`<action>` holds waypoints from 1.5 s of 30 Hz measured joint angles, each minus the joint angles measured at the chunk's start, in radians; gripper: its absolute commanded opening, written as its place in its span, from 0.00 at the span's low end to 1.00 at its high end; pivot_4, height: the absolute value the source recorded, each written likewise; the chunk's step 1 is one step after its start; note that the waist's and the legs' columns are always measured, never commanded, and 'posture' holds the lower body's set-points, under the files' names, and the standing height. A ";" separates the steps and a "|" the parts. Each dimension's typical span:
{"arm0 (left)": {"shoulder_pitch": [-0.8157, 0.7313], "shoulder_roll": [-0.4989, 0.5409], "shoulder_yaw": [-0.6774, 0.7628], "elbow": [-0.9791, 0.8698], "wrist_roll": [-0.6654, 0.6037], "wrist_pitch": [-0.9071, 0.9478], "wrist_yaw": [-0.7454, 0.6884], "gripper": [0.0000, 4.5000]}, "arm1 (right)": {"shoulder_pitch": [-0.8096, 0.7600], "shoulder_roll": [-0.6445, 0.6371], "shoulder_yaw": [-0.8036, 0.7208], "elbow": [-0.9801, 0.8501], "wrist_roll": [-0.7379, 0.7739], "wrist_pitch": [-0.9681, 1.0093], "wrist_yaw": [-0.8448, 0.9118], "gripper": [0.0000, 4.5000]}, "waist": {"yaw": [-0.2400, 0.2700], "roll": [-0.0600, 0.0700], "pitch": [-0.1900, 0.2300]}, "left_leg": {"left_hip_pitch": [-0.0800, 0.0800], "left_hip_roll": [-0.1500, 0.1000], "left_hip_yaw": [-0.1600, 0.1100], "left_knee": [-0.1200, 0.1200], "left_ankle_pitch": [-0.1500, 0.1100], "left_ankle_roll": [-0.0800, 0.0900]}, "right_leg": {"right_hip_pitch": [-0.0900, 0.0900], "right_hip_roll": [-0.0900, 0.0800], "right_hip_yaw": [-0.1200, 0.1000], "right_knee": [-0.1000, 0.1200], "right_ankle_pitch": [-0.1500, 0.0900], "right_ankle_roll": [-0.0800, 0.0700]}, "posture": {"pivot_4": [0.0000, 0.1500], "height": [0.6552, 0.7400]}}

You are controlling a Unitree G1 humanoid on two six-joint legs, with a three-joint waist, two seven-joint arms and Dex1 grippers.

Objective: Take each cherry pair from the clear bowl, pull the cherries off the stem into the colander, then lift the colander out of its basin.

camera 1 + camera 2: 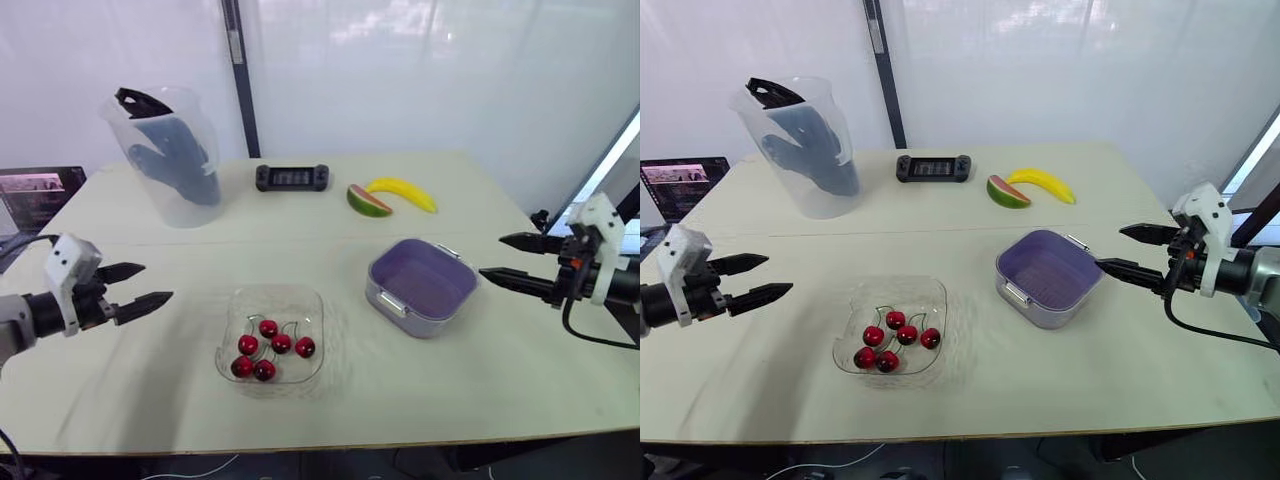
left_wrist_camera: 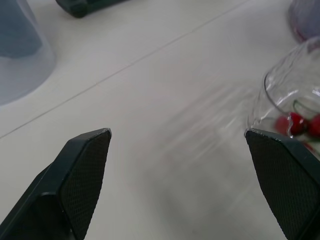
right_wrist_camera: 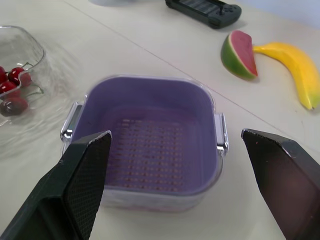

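A clear bowl point(image 1: 240, 305) sits near the table's front middle, holding several red cherries point(image 1: 268, 346) joined in pairs by stems. To its right stands the purple colander point(image 1: 425, 282) inside its clear basin point(image 1: 388, 300); the colander is empty. My left gripper point(image 1: 135, 285) hovers open to the left of the bowl, fingers pointing toward it. My right gripper point(image 1: 512, 259) hovers open just right of the colander, holding nothing. The right wrist view looks down into the colander point(image 3: 150, 140) with the bowl point(image 3: 22, 47) beyond it.
A clear jug point(image 1: 170, 150) with a dark glove inside stands at the back left. A black game controller point(image 1: 291, 177), a watermelon slice point(image 1: 366, 201) and a banana point(image 1: 403, 192) lie along the back. A laptop point(image 1: 685, 185) sits off the table's left edge.
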 measured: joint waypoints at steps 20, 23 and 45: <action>-0.093 0.022 -0.013 0.008 -0.064 0.120 -0.083 1.00 | 0.039 -0.010 -0.049 -0.071 0.049 0.119 -0.060 0.99 | -0.001 0.000 0.000 | 0.001 0.000 0.000 0.000 0.000 0.000 | 0.001 0.001 0.000 0.000 0.000 0.000 | 1.00 1.00; -0.084 0.055 -0.053 -0.038 -0.027 0.074 -0.126 1.00 | 0.034 -0.027 -0.007 -0.164 0.063 0.199 -0.110 0.99 | -0.002 0.000 0.000 | 0.001 0.000 0.000 0.000 0.000 0.000 | 0.000 0.001 0.000 0.000 0.000 0.000 | 1.00 1.00; 0.228 -0.026 0.082 -0.328 -0.172 0.077 -0.163 1.00 | -0.855 0.345 0.823 -0.408 0.151 0.805 -0.365 0.99 | -0.004 -0.001 0.000 | -0.009 0.001 -0.001 -0.001 0.001 -0.002 | -0.012 -0.002 0.000 0.002 0.001 -0.001 | 1.00 1.00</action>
